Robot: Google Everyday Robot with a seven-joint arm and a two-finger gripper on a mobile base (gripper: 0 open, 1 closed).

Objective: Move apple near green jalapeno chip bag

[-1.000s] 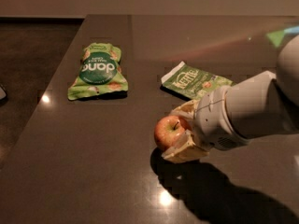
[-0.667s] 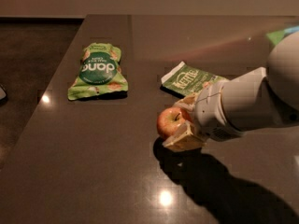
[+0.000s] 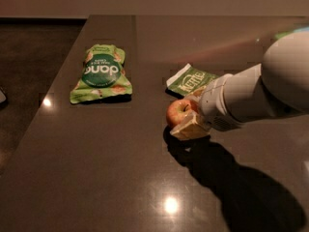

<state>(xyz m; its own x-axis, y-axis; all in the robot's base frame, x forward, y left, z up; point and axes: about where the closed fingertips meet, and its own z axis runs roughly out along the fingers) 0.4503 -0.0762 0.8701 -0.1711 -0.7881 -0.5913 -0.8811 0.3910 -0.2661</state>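
The small red-and-yellow apple [image 3: 176, 112] sits between my gripper's [image 3: 186, 115] tan fingers [image 3: 189, 128], just above or on the dark table, right in front of the green jalapeno chip bag [image 3: 189, 81]. That bag is flat and light green with white "Kettle" lettering; my white arm hides its right part. The gripper is shut on the apple, reaching in from the right.
A puffier green "dang" pouch [image 3: 100, 73] lies on the dark table [image 3: 96, 168] to the left. The table's left edge runs diagonally beside a dark floor. My arm's shadow falls at the lower right.
My gripper has carried the apple a little back, closer to the Kettle bag. The bags have not moved.
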